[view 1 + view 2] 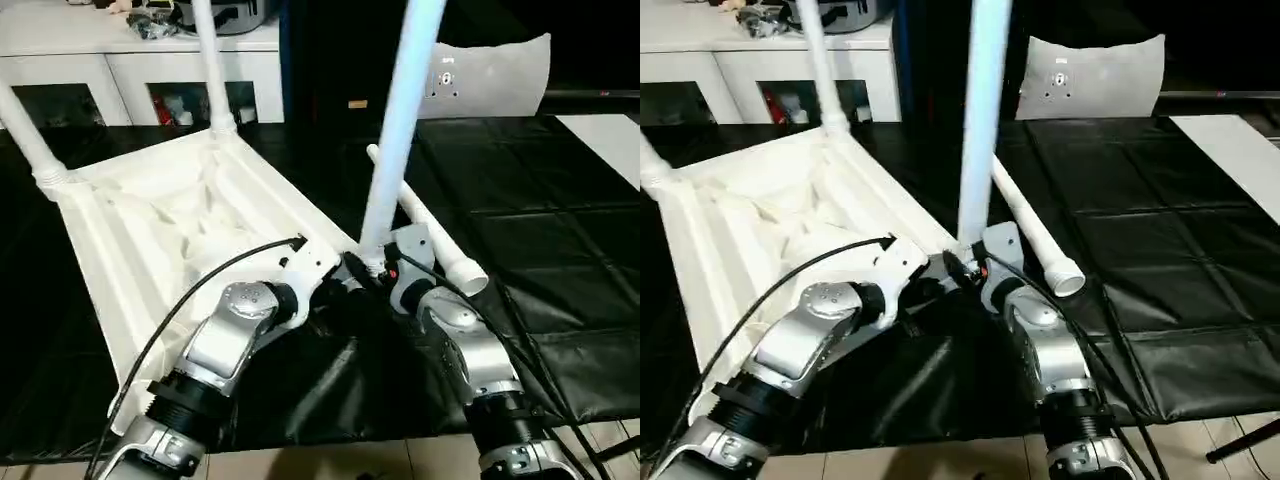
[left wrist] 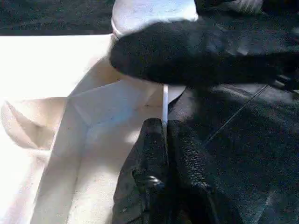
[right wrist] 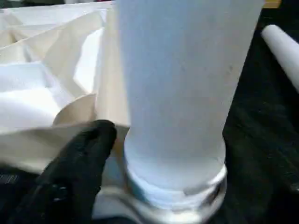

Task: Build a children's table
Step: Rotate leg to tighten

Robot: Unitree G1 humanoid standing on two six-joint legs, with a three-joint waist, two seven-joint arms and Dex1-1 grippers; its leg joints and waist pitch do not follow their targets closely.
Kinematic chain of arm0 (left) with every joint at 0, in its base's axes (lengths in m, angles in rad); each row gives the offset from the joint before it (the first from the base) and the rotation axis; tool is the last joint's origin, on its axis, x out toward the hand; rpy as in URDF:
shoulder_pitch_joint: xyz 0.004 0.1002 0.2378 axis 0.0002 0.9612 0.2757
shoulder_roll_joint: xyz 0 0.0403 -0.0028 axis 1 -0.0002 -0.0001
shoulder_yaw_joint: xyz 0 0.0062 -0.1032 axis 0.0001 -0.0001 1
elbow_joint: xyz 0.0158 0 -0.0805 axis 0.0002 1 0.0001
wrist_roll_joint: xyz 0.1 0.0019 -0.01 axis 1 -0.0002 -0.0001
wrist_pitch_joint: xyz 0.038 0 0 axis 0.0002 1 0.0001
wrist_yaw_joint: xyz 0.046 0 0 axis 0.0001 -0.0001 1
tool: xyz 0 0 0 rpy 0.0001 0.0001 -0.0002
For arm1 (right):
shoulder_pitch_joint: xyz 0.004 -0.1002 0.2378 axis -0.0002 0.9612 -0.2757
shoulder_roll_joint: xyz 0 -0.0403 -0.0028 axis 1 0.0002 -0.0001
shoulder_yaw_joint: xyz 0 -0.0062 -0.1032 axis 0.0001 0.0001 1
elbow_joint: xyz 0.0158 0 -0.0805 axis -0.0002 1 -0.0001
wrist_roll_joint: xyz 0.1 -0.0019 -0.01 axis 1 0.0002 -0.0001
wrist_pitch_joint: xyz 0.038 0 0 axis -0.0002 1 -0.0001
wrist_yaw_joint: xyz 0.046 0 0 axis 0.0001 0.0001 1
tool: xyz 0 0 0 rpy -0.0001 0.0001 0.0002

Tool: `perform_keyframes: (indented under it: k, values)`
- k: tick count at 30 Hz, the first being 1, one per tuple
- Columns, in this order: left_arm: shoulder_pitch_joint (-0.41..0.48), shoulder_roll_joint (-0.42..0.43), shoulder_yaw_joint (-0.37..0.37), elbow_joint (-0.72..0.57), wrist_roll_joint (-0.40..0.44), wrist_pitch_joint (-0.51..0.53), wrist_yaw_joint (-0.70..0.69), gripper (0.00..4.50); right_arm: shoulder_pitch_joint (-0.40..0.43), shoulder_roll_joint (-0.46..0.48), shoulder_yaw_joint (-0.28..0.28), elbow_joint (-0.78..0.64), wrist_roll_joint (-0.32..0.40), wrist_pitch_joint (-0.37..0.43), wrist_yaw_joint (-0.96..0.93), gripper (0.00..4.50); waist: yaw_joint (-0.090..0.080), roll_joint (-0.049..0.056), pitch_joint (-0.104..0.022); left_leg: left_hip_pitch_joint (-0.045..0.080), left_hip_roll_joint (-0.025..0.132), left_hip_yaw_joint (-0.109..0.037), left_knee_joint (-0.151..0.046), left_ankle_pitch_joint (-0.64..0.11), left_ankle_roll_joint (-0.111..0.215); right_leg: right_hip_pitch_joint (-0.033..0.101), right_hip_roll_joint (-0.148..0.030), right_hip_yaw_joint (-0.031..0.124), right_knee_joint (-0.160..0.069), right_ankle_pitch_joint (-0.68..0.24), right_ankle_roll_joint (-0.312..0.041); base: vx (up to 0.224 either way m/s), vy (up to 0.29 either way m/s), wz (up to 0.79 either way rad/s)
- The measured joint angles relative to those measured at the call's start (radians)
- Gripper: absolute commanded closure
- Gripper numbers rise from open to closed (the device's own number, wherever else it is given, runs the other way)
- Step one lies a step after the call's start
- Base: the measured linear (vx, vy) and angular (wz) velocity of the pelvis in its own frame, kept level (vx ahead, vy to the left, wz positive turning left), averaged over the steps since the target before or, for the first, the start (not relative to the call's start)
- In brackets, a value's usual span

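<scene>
The white table top point(image 1: 150, 230) lies underside up on the black mat. Two legs stand in its far corner sockets, one point(image 1: 212, 70) at the back and one point(image 1: 25, 130) at the far left. A third leg point(image 1: 400, 120) stands upright at the near right corner socket point(image 3: 173, 196). My right gripper point(image 1: 375, 265) is shut around the base of this leg, with one black finger point(image 3: 79, 163) beside it. My left gripper point(image 2: 164, 135) is shut on the thin rim of the table top next to that corner. The fourth leg point(image 1: 440, 240) lies loose on the mat just to the right.
A white cabinet with glass doors point(image 1: 120, 60) stands behind the table top. A white panel point(image 1: 490, 70) leans at the back right. The black mat point(image 1: 540, 230) stretches to the right, and pale floor tiles point(image 1: 350, 462) show along the near edge.
</scene>
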Motion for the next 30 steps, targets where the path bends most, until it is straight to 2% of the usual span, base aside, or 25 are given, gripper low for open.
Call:
perform_keyframes:
  k: [3, 4, 12, 18, 22, 25, 27, 30]
  values:
    - [0.001, 0.051, -0.015, 0.0, -0.004, -0.039, -0.057, 4.5, 0.031, -0.054, 0.028, -0.025, 0.008, -0.022, 0.085, 0.26, 0.0, 0.0, 0.0, 0.0, 0.0, 0.0, 0.0, 0.0, 0.0, 0.0, 0.0, 0.0, 0.0, 0.0, 0.0, 0.0, 0.0, 0.0]
    - [0.004, 0.072, -0.016, 0.0, -0.01, -0.055, -0.084, 4.5, 0.039, -0.074, 0.042, -0.03, 0.013, -0.03, 0.129, 0.08, 0.001, 0.0, 0.0, 0.0, 0.0, 0.0, 0.0, 0.0, 0.0, 0.0, 0.0, 0.0, 0.0, 0.0, 0.0, 0.0, 0.0, 0.0]
    - [0.019, 0.193, -0.035, 0.008, -0.022, -0.189, -0.252, 4.5, 0.067, -0.203, 0.086, -0.043, 0.019, -0.078, 0.334, 0.08, 0.016, -0.001, 0.0, 0.0, 0.0, 0.0, 0.0, 0.0, 0.0, 0.0, -0.001, 0.0, 0.001, 0.0, 0.0, 0.0, 0.0, 0.0]
    - [0.027, 0.279, -0.068, 0.011, -0.043, -0.294, -0.41, 4.5, 0.066, -0.261, 0.102, -0.043, 0.04, -0.111, 0.452, 0.08, 0.047, -0.001, 0.0, 0.0, -0.002, 0.002, 0.001, 0.0, 0.0, 0.0, -0.004, 0.001, 0.005, -0.001, 0.0, 0.0, 0.0, 0.0]
    - [0.026, 0.318, -0.092, 0.01, -0.049, -0.345, -0.497, 4.5, 0.065, -0.287, 0.134, -0.063, 0.067, -0.118, 0.565, 0.08, 0.066, -0.002, 0.0, 0.002, -0.002, 0.003, 0.002, 0.0, 0.0, 0.0, -0.006, 0.002, 0.009, -0.002, -0.001, 0.0, 0.0, 0.0]
    - [0.024, 0.337, -0.104, 0.01, -0.05, -0.374, -0.54, 4.5, 0.061, -0.301, 0.148, -0.063, 0.083, -0.118, 0.625, 0.08, 0.07, -0.003, 0.0, 0.003, -0.002, 0.003, 0.002, 0.0, 0.0, 0.001, -0.006, 0.002, 0.01, -0.004, 0.0, 0.0, 0.0, 0.0]
    - [0.024, 0.347, -0.109, 0.01, -0.05, -0.389, -0.565, 4.5, 0.055, -0.316, 0.16, -0.063, 0.085, -0.118, 0.653, 0.33, 0.07, -0.003, -0.001, 0.003, -0.002, 0.003, 0.003, 0.0, 0.0, 0.001, -0.006, 0.002, 0.01, -0.004, 0.0, 0.0, 0.0, 0.0]
    - [0.022, 0.352, -0.114, 0.01, -0.05, -0.395, -0.582, 4.5, 0.039, -0.32, 0.17, -0.062, 0.089, -0.117, 0.68, 0.43, 0.069, -0.003, -0.001, 0.004, -0.002, 0.003, 0.003, 0.0, -0.001, 0.002, -0.006, 0.002, 0.011, -0.004, 0.001, 0.0, 0.0, 0.0]
